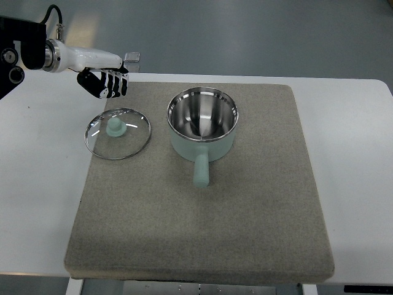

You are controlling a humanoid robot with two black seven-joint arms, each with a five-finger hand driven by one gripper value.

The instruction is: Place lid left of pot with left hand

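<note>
I am reporting on the lid (117, 133): it is lying flat on the grey mat (258, 233), just to the left of the pot (202, 126), its left rim hanging slightly over the mat's edge above the white table (37, 203). Lid and pot are sitting near one another but apart; the pot is standing open, its handle pointing toward me.

My left hand (104, 82) is down low just behind the lid, clear of it and holding nothing. Its fingers (113, 86) are curling loosely downward, neither fully spread nor closed. My right hand is not showing.

I am judging the lid to be glass in a thin metal rim, with a pale green knob (115, 127) at its centre. I am expecting it to be stiff, moderately light, smooth and slippery on the pane, and liable to chip or crack if dropped. The knob is offering the only sound hold; the flat rim is giving the fingers little to get under.

From how things lie, I am judging the placement as already made.
</note>
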